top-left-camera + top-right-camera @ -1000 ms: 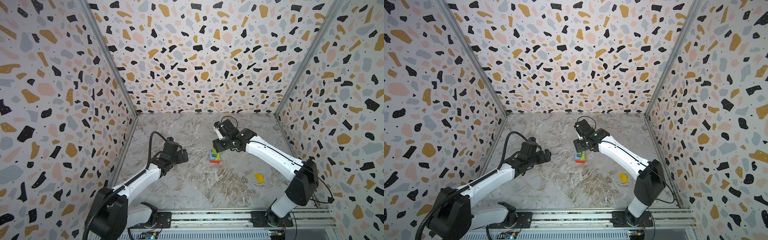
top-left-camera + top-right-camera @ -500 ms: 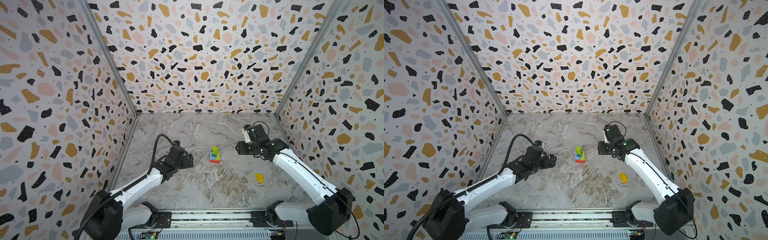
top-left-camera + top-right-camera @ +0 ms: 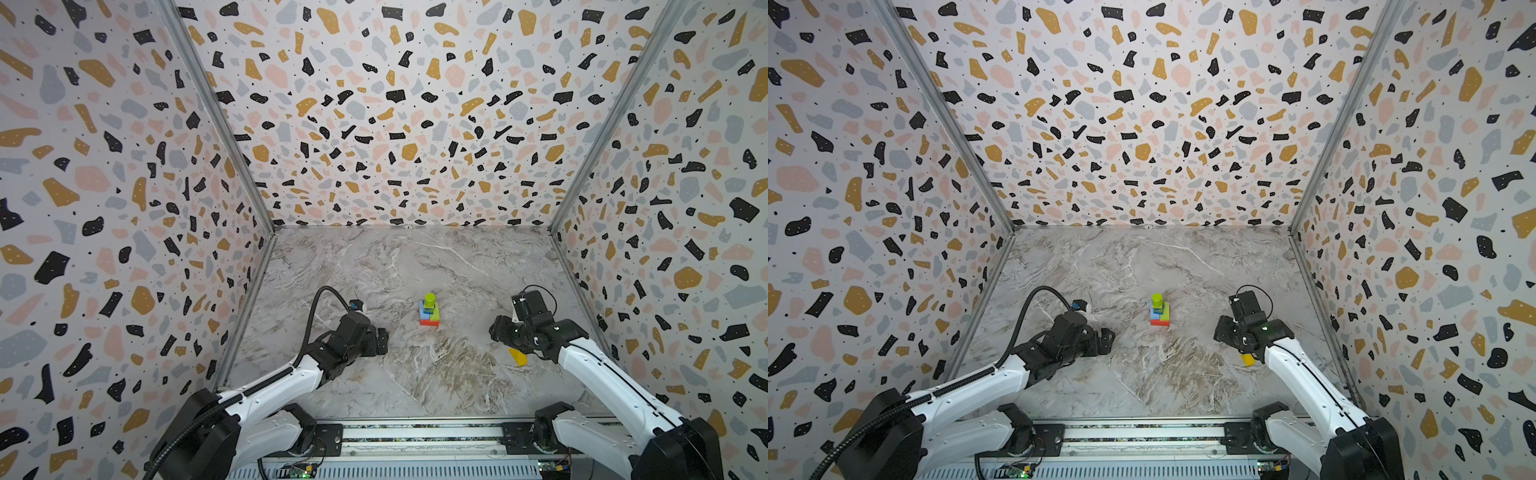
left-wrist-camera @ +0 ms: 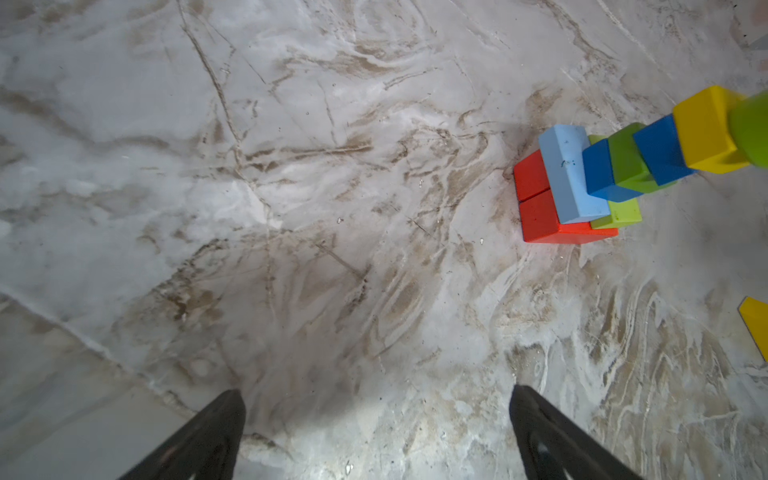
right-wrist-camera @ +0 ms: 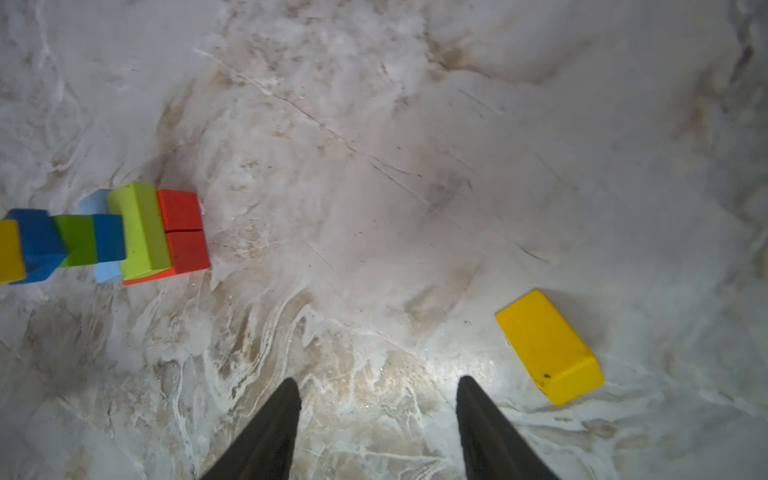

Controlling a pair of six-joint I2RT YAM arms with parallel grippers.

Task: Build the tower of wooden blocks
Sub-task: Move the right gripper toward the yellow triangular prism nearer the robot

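Flanking the wood block tower [image 3: 429,311], both arms reach low, left hand [image 3: 382,340] spread wide, right hand [image 3: 497,330] half-spread.

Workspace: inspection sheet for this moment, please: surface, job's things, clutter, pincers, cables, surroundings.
Surface: marbled grey tabletop, no spills seen.
Job's things: block tower stands upright mid-table, red base, lime cylinder on top; yellow block lies loose near the right arm.
Clutter: nothing seen.
Pincers: left pincer open, empty, apart from the tower; right pincer open, empty, beside the yellow block, not touching.
Cables: black hose loops above the left arm; thin wire loops at the right wrist.
Surroundings: speckled walls on three sides; metal rail in front.
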